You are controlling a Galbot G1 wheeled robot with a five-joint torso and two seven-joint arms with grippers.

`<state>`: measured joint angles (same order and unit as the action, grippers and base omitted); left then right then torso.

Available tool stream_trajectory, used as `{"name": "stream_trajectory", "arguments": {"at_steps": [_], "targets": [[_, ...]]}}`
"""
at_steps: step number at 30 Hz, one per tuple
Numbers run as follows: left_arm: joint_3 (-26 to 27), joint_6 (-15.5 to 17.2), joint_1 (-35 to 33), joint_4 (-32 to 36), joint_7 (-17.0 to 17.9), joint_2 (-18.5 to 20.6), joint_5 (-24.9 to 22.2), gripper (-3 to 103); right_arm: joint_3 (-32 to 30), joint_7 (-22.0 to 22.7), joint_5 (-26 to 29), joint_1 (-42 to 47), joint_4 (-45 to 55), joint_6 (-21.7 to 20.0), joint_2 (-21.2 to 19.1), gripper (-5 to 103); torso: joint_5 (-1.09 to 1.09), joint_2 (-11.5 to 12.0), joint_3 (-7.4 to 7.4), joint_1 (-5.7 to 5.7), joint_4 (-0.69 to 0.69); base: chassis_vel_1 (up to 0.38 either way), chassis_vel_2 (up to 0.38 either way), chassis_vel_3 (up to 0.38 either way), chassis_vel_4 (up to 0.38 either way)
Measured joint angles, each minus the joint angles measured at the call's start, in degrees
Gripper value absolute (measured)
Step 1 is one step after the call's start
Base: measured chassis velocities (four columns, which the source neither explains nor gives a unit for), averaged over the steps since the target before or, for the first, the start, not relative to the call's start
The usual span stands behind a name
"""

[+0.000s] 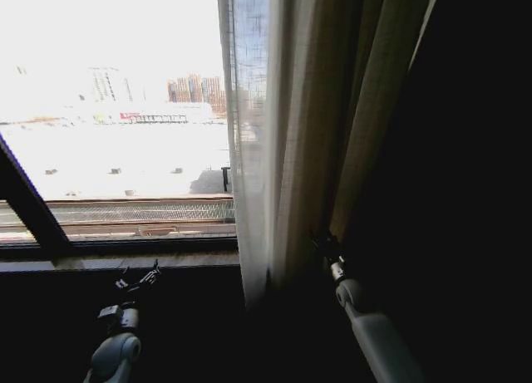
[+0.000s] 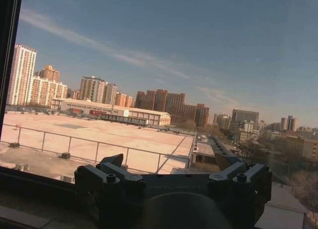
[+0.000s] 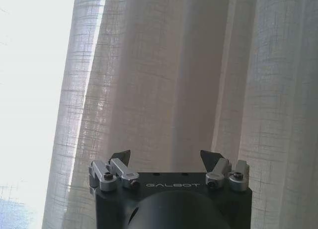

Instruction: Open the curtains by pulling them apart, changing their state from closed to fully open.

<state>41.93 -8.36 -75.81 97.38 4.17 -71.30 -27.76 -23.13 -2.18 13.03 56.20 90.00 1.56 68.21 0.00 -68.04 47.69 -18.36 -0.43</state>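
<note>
Curtains [image 1: 274, 150] hung bunched right of the bare window [image 1: 116, 109]. Facing their folds, the right gripper [image 3: 169, 162] stood spread, gripping nothing; the left gripper [image 2: 171, 165], spread too, faced the glass.

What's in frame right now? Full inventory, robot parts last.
curtains: one bunched stack of sheer white pleated panels, right of the bare glass, hanging down past sill level
window frame bar: one, dark, slanting across the lower left of the glass
window sill: one, dark ledge under the glass
rooftop and city buildings: outside, pale roof with railings, tan and brown towers behind
left gripper: open, black, low by the sill, facing bare glass, clear of the fabric
right gripper: open, black, at the curtains' lower folds, fingers apart, holding nothing
</note>
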Motion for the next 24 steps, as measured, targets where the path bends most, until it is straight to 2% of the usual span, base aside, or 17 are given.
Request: {"name": "stream_trajectory", "arguments": {"at_steps": [2,6,19,24], "targets": [[0.0,0.0,0.0,0.0,0.0,0.0,0.0,100,0.0,-0.4,0.0,0.1,0.0,0.3,-0.1,81,0.00,0.0,0.00,0.00,0.00,0.000,0.000,0.000,0.000],[0.0,0.0,0.0,0.0,0.0,0.0,0.0,100,-0.3,-1.7,-0.1,0.2,0.1,0.7,-0.2,99,0.00,0.0,0.00,0.00,0.00,0.000,0.000,0.000,0.000],[0.0,0.0,0.0,0.0,0.0,0.0,0.0,100,-0.2,-0.5,0.5,0.8,0.9,1.1,0.1,100,0.00,0.0,0.00,0.00,-0.01,0.017,0.013,-0.020,-0.018],[0.0,0.0,0.0,0.0,0.0,0.0,0.0,100,-0.1,-0.5,0.5,1.3,1.8,1.1,0.0,100,0.00,0.0,0.00,0.00,-0.01,0.130,0.141,-0.111,-0.132]]}}
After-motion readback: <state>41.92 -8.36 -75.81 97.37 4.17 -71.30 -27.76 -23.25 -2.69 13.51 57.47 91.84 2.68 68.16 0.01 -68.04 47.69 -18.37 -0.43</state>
